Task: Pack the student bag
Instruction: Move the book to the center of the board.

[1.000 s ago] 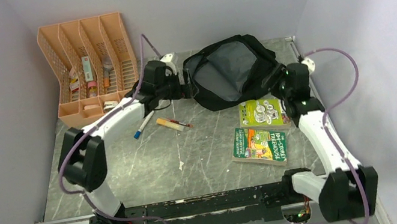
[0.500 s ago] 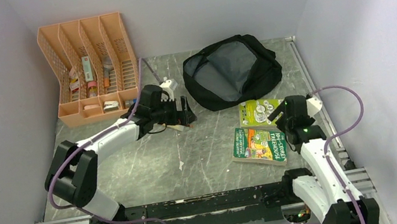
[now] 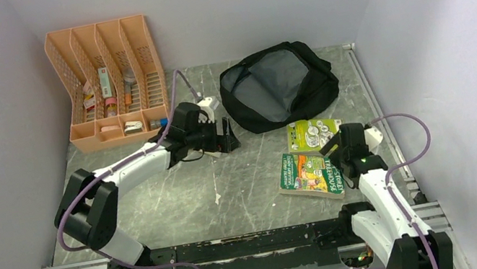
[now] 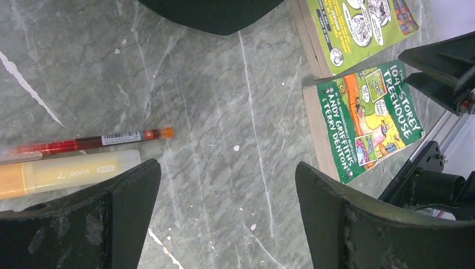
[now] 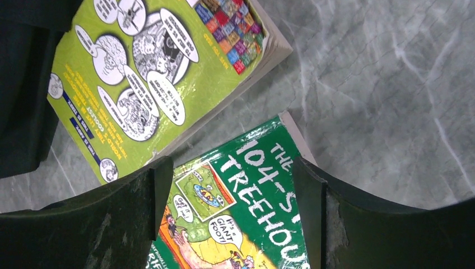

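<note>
I have the student bag (image 3: 279,87) at about 1 o'clock from the middle of the worktop (image 3: 243,177), toward the far wall. It lies with its mouth gaping and the grey lining showing. The orange mesh organiser (image 3: 111,82) stands at 10 o'clock in the far left corner, with small items in its slots.

My left arm (image 3: 138,162) reaches out so that the left jaws sit near the bag, at roughly its 8 o'clock, and do not touch it. On the left wrist camera those jaws are spread wide with only bare worktop between them. A red pen (image 4: 95,140) and a yellow highlighter (image 4: 67,171) lie side by side just off the left-hand finger (image 4: 112,218).

Two books lie at 4 o'clock from the worktop's middle. The lime-green book (image 3: 310,135) is just below the bag, and the dark-green Treehouse book (image 3: 312,173) is at its 6 o'clock, just beside it. I cannot tell whether the two touch.

The right jaws hang over where the two books meet. They are spread wide and grip nothing.
</note>
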You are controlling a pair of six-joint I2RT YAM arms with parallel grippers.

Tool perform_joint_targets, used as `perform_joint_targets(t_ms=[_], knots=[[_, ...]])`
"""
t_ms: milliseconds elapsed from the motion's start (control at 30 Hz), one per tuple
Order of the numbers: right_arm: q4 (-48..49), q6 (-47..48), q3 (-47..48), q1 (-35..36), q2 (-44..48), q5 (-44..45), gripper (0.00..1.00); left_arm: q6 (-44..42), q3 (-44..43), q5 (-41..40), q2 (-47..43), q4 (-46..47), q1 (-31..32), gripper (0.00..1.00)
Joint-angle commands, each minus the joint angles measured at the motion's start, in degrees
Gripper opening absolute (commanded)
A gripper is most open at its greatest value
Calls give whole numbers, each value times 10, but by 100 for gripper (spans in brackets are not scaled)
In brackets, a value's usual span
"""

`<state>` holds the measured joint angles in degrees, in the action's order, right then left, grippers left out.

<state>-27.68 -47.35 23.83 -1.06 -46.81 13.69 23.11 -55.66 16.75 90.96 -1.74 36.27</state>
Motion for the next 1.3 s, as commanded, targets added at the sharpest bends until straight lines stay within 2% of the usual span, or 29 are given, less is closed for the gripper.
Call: perform_joint_targets(t_ms=[0,300,467,533,667,833,933,1067,1267], knots=[[24,-23,-22,-5,-7,-39,82,-8,-19,7,3,9,10,93],[105,-7,-53,-3,-20,-178,79,-7,-26,-2,8,5,22,92],[99,8,-60,0,-10,-212,78,-4,-22,-1,11,5,28,91],[68,12,-51,0,5,-159,78,-2,-19,0,12,5,29,91],[-11,-38,-27,0,63,12,80,1,-15,0,12,2,33,91],[-72,-165,-25,0,71,177,79,2,-14,-3,9,-3,36,90],[-82,-192,-15,-1,14,192,79,2,-14,-2,7,-6,37,90],[-52,-179,-14,-1,-52,152,81,0,-11,-5,0,-10,37,90],[7,-122,-40,-1,-12,42,81,5,-6,-2,-2,-7,37,90]])
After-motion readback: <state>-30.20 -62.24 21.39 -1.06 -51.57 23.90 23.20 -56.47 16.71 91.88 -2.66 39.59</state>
